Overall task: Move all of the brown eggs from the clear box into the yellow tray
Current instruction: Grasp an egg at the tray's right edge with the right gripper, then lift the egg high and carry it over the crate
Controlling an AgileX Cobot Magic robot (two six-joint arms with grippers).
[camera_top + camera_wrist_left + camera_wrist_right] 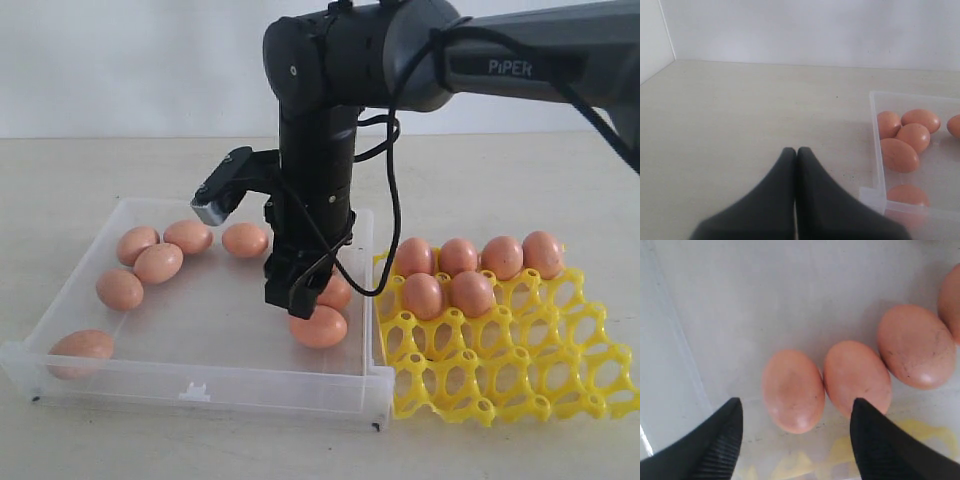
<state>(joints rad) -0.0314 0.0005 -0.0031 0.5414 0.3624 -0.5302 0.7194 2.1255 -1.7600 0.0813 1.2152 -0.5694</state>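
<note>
Several brown eggs lie loose in the clear box [200, 385]: a cluster at its far left [158, 263], one at the near left corner [82, 347], and two by the right wall [318, 326]. Several more sit in the far cups of the yellow tray [520, 370], such as one in the back row [458, 257]. My right gripper [295, 298] [796, 407] hangs low inside the box, open and holding nothing. One egg [792, 390] lies just ahead of the gap between its fingers, touching a second egg [857, 377]. My left gripper [796, 150] is shut and empty over bare table outside the box [872, 192].
The yellow tray butts against the box's right wall and shows through it [795, 465]. The right arm's black wrist and silver camera [210, 205] hang over the box's middle. More eggs [915, 345] lie beyond the two nearest. A white wall stands behind the table.
</note>
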